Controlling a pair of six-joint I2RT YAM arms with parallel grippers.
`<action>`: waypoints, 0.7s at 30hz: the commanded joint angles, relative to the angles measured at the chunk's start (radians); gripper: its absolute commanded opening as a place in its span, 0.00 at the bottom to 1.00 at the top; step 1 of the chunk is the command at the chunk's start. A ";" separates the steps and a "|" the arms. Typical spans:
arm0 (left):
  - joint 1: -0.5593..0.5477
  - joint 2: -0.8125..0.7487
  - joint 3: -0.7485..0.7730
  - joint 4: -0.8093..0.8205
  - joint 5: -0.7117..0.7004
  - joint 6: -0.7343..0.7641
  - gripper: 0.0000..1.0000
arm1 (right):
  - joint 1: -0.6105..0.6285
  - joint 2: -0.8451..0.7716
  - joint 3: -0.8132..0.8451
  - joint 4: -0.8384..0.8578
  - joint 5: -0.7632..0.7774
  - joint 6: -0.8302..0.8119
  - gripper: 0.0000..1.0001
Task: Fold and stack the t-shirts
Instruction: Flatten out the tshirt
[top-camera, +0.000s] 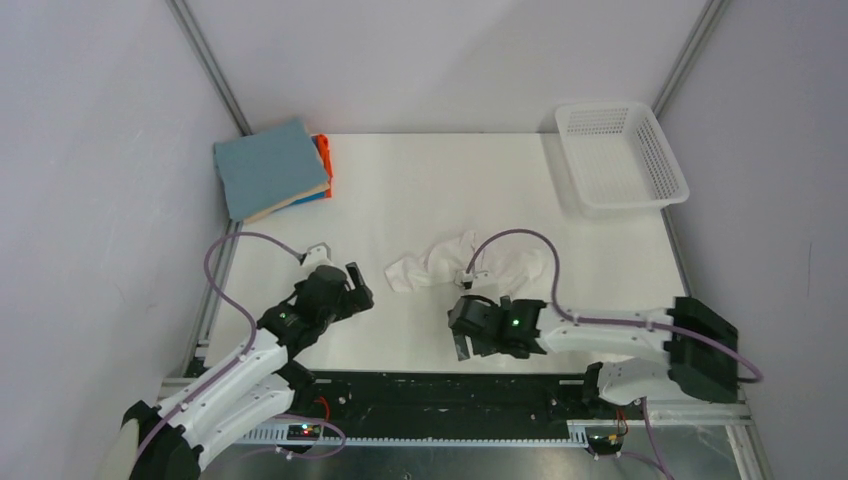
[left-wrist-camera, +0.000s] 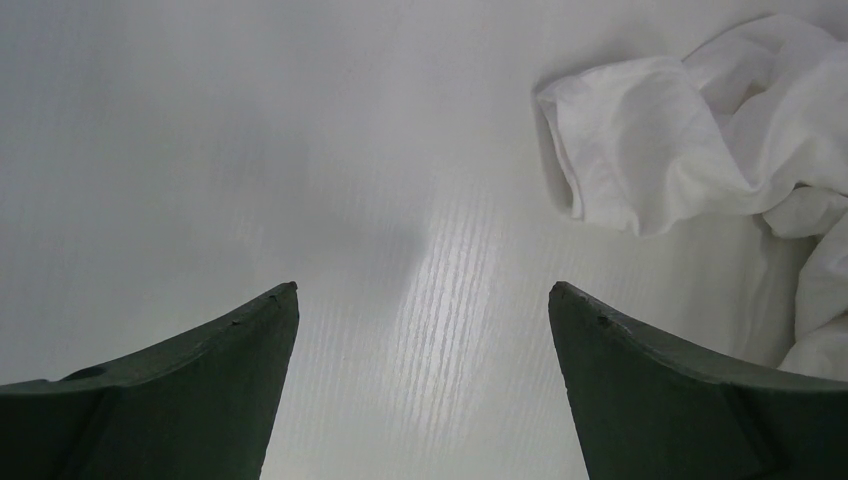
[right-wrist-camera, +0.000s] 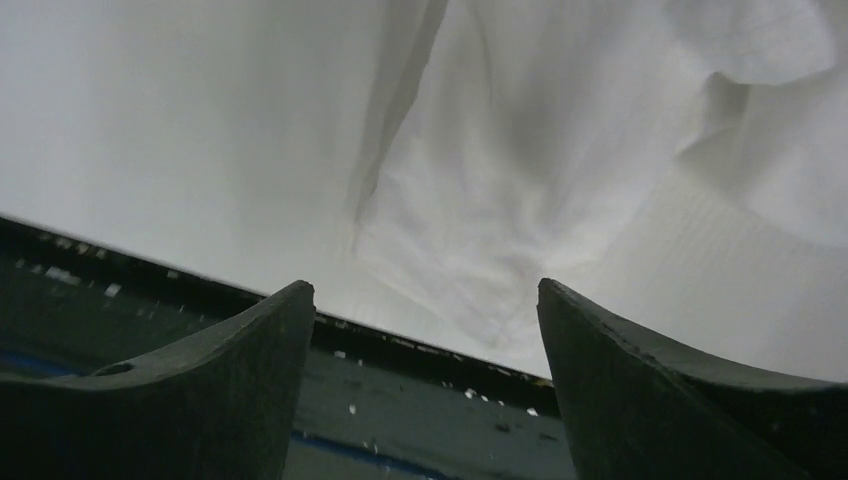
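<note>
Stack: folded shirts piled in the far left corner of the table (top-camera: 400, 190). The dusty blue-grey t-shirt (top-camera: 268, 168) is on top. A thin strip of the beige t-shirt (top-camera: 290, 203) shows under its near edge, and the bright blue t-shirt (top-camera: 322, 193) and orange t-shirt (top-camera: 324, 155) peek out on the right side of the pile.
White t-shirt: the white t-shirt (top-camera: 470, 262) isn't folded, just a crumpled, stretched-out heap in the middle of the table. It's well apart from the stack, lying between the two arms and a bit further out.
Left arm: the left arm (top-camera: 250, 365) reaches in from the near left, with its wrist low over bare table to the left of the white shirt.
Left jaws: spread wide with nothing between them. Its wrist cam shows only table in the gap, with the white heap (left-wrist-camera: 690, 140) off to the upper right, not touching.
Right arm: the right arm (top-camera: 600, 335) is stretched sideways along the near edge, with its wrist just in front of the white shirt.
Right jaws: also gaping wide and not clamped on anything. Its wrist cam has loose white cloth (right-wrist-camera: 560, 150) lying ahead of the tips, with the table's near edge and the dark rail below.
Basket: the white mesh basket (top-camera: 668, 165) sits in the far right corner, well away from all the shirts.
</note>
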 joint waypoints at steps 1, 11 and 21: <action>0.001 0.021 0.048 0.047 -0.001 -0.020 0.98 | -0.027 0.127 0.019 0.081 -0.010 0.117 0.82; 0.000 0.094 0.077 0.084 -0.017 -0.017 0.98 | -0.042 0.251 -0.008 0.056 -0.022 0.166 0.21; 0.000 0.419 0.220 0.198 0.096 0.027 0.98 | -0.182 -0.067 -0.021 -0.060 0.073 0.048 0.00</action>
